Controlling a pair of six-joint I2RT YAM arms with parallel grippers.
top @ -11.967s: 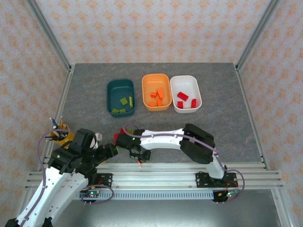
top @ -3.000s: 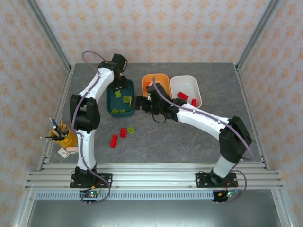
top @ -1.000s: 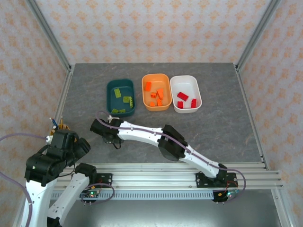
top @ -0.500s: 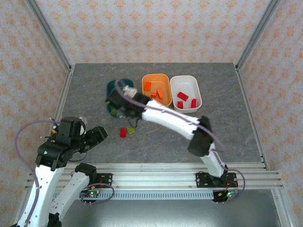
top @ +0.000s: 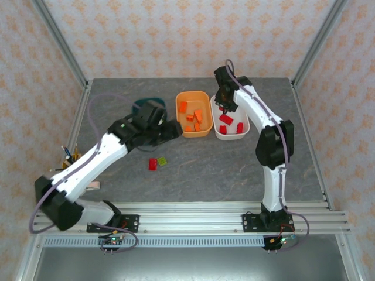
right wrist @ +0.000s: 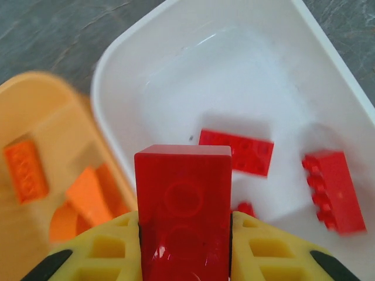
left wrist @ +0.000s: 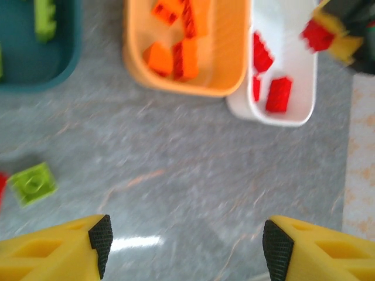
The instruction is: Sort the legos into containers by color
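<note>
Right gripper (right wrist: 183,249) clenched on red brick (right wrist: 183,199), poised over white tub (right wrist: 246,76) where reds collect; left gripper (left wrist: 183,234) jaws apart, empty, above table (left wrist: 205,175) near loose green brick (left wrist: 33,184), likely lining up the next pick.

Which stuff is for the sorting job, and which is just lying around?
For the job: teal tub, orange tub, white tub, red brick held by the right end effector, loose red brick, loose green brick.
Just lying about: pen cup.
</note>
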